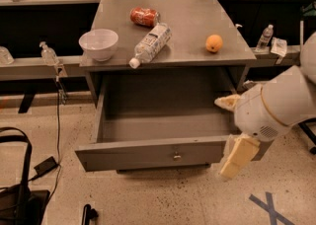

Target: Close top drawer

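The top drawer (148, 154) of the grey cabinet is pulled far out and looks empty inside. Its flat front faces me, with a small round knob (176, 157) at the centre. My gripper (233, 129) is at the drawer's front right corner, on the end of the bulky white arm (281, 103). It is open: one cream finger (227, 101) reaches over the drawer's right side wall, and the other (238, 156) hangs just outside the right end of the drawer front. It holds nothing. The drawers below are hidden.
On the cabinet top (192, 31) are a white bowl (98, 43), a red can (144, 16) on its side, a lying water bottle (150, 44) and an orange (214, 43). A black bag (19, 194) sits on the floor at the left. Shelves run behind.
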Action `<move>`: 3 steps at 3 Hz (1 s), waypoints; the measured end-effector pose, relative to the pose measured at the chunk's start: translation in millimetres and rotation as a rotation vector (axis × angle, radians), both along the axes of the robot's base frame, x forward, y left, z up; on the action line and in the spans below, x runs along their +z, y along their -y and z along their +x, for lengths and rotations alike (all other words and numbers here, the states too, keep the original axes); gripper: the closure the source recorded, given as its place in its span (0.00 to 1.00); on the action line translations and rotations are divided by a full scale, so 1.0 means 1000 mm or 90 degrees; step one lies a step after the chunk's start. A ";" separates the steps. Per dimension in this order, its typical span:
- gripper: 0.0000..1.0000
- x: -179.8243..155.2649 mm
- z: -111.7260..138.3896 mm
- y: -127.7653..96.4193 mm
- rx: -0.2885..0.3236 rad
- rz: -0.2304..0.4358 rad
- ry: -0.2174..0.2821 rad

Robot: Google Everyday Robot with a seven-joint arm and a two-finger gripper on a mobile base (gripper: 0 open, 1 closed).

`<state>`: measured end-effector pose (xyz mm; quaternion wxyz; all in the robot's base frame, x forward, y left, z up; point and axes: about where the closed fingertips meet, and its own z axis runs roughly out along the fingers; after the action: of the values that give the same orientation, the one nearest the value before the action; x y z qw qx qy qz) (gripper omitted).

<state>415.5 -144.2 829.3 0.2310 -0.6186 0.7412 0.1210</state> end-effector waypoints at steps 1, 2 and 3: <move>0.00 -0.073 -0.009 -0.015 -0.009 0.093 -0.034; 0.18 -0.137 -0.007 -0.024 -0.036 0.123 -0.038; 0.41 -0.184 -0.005 -0.022 -0.058 0.117 -0.048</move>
<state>410.1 -122.1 645.4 0.2644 -0.5554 0.7624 0.2010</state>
